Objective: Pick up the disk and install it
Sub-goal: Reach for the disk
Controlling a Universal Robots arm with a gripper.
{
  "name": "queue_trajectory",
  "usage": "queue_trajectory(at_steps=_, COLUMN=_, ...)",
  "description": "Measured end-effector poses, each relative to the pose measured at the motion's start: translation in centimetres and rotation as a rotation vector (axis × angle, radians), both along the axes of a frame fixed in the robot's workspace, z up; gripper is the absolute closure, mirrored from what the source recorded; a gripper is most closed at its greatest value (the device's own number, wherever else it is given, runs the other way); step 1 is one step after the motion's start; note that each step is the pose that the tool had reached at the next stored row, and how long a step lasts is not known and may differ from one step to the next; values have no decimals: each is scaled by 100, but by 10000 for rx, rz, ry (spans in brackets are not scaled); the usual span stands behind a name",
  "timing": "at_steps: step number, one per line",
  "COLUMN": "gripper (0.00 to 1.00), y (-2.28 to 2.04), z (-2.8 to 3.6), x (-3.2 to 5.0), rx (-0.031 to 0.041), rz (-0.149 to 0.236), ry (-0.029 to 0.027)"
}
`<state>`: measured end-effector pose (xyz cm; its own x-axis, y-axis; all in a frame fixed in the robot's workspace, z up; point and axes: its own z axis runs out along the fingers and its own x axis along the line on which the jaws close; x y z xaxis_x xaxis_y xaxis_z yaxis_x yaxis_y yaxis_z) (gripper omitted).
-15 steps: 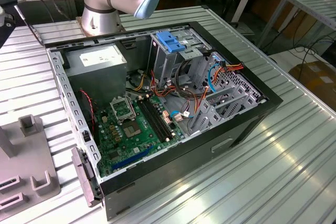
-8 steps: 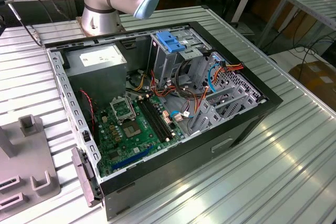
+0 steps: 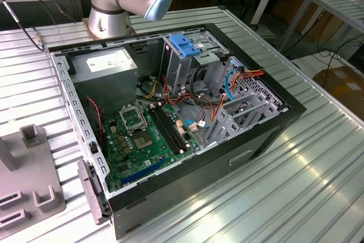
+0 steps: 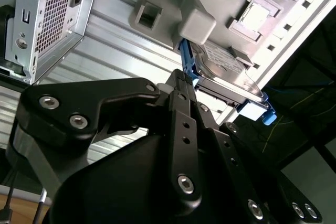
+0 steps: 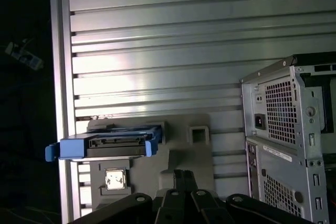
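Disk (image 4: 226,62) partly behind grey fixture block (image 4: 197,22)

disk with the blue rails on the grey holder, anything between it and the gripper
Nothing visible. The dark-grey hard drive with blue plastic rails lies exposed on the grey plastic holder; only open space separates it from the black gripper.

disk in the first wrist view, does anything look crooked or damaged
Nothing stands out. The disk stands upright and seated evenly in the grey holder, with both blue end tabs intact. The gripper is beside it, not touching.
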<state>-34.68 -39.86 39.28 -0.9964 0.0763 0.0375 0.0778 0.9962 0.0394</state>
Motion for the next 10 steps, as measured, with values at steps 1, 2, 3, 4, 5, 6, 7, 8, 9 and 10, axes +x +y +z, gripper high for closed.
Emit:
queue_trajectory(at_steps=1, gripper=90, y=0, z=0, x=-15, rx=0, rz=0, ry=0)
queue_trajectory(at_steps=2, gripper=90, y=0, z=0, x=-34, rx=0, rz=0, ry=0)
queue_trajectory(at_steps=3, gripper=90, y=0, z=0, x=-45, rx=0, rz=0, ry=0)
queue_trajectory(at_steps=4, gripper=90, y=0, z=0, x=-55, rx=0, rz=0, ry=0)
queue_trajectory(at_steps=5, gripper=90, y=0, z=0, x=-72, rx=0, rz=0, ry=1)
queue_trajectory(at_steps=6, gripper=90, y=0, z=0, x=-81, rx=0, rz=0, ry=1)
queue_trajectory(at_steps=7, gripper=90, y=0, z=0, x=-98, rx=0, rz=0, ry=1)
queue_trajectory(at_steps=8, gripper=90, y=0, z=-1, x=-122, rx=0, rz=0, ry=0)
queue_trajectory(at_steps=9, gripper=90, y=0, z=-1, x=-134, rx=0, rz=0, ry=1)
queue_trajectory(at_steps=10, gripper=90, y=0, z=0, x=-143, rx=0, rz=1, ry=1)
